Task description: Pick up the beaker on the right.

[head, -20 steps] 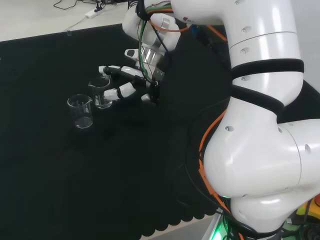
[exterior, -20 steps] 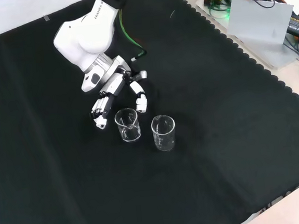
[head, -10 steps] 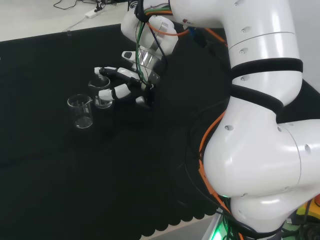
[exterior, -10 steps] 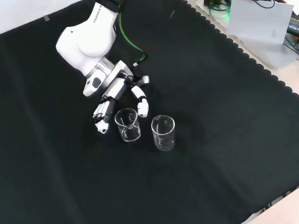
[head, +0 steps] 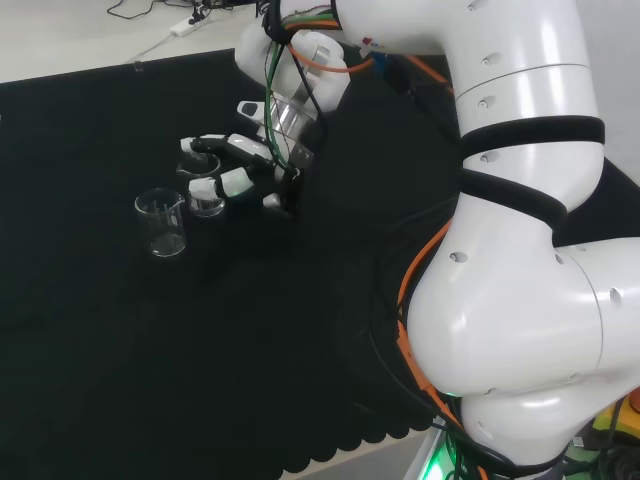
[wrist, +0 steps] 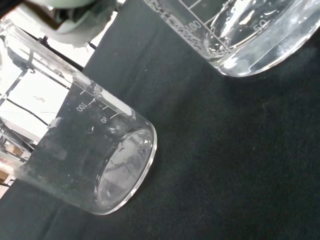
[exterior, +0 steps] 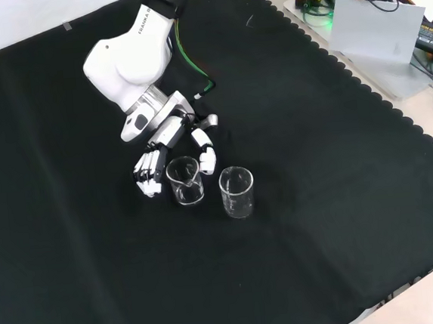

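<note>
Two clear glass beakers stand upright on the black cloth. In the head view the right beaker [head: 205, 186] sits beside the left beaker [head: 161, 223]. In the front view the same pair are the beaker nearest the hand [exterior: 184, 181] and the other beaker [exterior: 236, 192] to its right. The hand [head: 247, 167] reaches over the cloth to the right beaker, open, with fingers [exterior: 148, 173] on one side of the glass and the thumb [exterior: 206, 153] on the other. I cannot tell if they touch it. The wrist view has one beaker [wrist: 92, 150] and a second beaker's base [wrist: 240, 30], both close.
The arm's white links [head: 520, 230] stand at the head view's right. In the front view a grey box with cables [exterior: 379, 30] lies past the cloth's scalloped edge [exterior: 394, 112] at the upper right. Black cloth [exterior: 320, 221] spreads around the beakers.
The hand has slid toward the right beaker; its fingers and thumb flank the glass, as they did before. Neither beaker has moved.
</note>
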